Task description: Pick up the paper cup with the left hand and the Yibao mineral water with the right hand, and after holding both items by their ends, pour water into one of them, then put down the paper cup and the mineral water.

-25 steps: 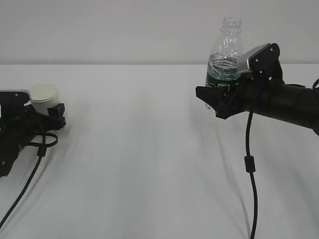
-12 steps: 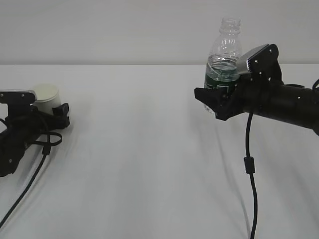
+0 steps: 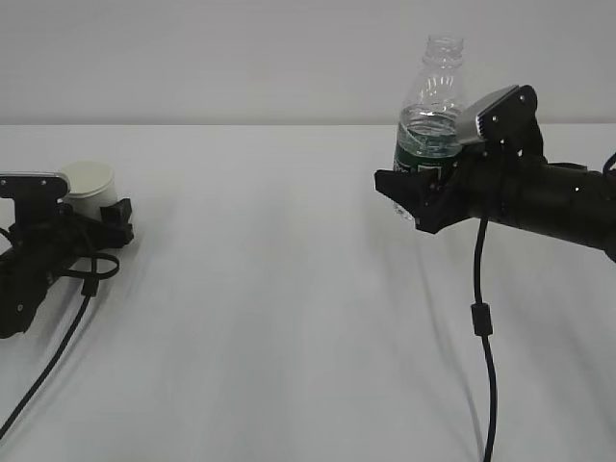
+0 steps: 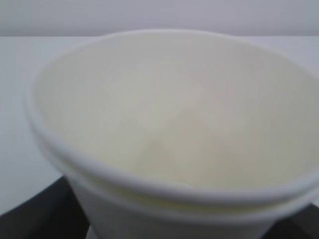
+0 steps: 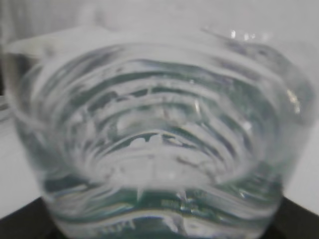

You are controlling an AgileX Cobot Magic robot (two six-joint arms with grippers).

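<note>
My right hand (image 3: 416,197) clamps the Yibao mineral water (image 3: 430,106) low, keeping its open neck upright. My left hand (image 3: 96,214) grips the paper cup (image 3: 87,187) near its base, mouth clear for pouring.

Cup (image 4: 169,129) blurred in the left wrist view, base cut off at 6 o'clock, bottle (image 5: 154,149) blurred in the right wrist view, its lower part hidden behind right gripper (image 3: 416,192) in exterior view, left arm (image 3: 29,265) cut off at 9 o'clock
</note>
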